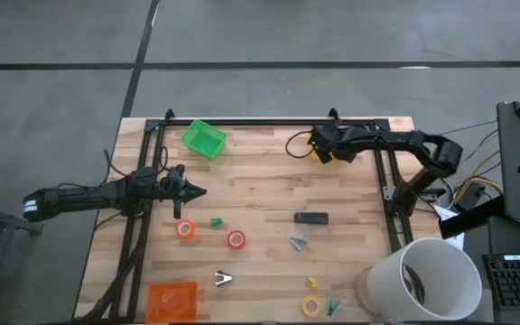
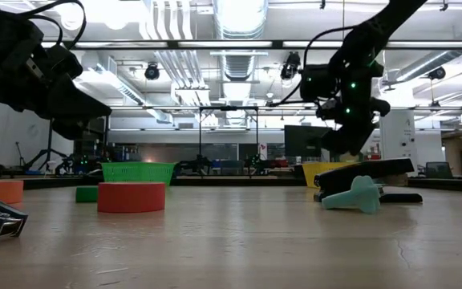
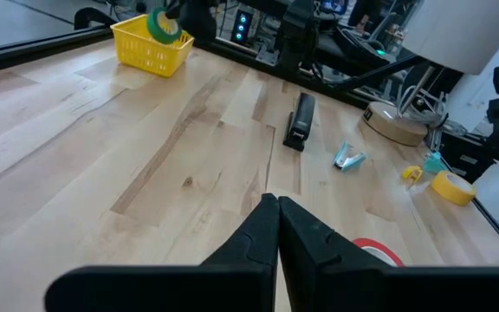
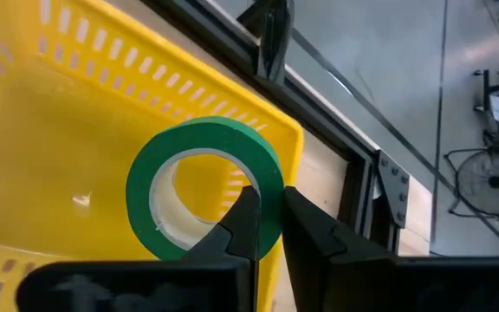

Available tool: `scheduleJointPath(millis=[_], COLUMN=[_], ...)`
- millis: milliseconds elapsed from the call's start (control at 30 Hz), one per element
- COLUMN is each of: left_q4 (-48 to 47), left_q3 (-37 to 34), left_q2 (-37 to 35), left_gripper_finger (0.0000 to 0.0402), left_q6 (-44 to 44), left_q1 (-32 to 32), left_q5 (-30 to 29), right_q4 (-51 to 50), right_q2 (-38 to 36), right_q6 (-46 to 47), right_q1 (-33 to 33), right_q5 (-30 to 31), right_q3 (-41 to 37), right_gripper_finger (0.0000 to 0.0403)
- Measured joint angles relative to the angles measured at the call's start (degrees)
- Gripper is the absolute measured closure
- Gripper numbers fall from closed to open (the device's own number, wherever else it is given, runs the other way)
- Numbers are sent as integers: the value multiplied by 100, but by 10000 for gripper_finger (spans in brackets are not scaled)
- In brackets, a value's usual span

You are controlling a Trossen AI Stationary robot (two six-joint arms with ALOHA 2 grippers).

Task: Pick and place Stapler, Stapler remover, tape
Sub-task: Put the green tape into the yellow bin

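Right gripper [image 4: 267, 221] is clamped on the rim of a green tape roll [image 4: 204, 186], holding it upright just over the yellow basket [image 4: 50, 130] at the far right of the table [image 1: 260, 194]. To finish this step well, I would lower the roll until it sits well inside the basket walls, then open the fingers and lift straight up so the roll does not catch. Near the middle right lies the black stapler [image 1: 311, 218], untouched. Left gripper [image 3: 277, 221] waits pinched shut and empty at the left side.
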Motion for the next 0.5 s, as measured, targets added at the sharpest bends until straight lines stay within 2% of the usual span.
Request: scheduleJointPath(millis=[500], left_q4=[-1], left_q3=[0], left_q2=[1], left_gripper_finger=[390], left_q6=[0], left_q1=[-1], left_q5=[0], right_q4=[257], right_q2=[402], right_q6=[-194], right_q1=[-14], right_q5=[-19], right_q3=[0], right_gripper_finger=[374])
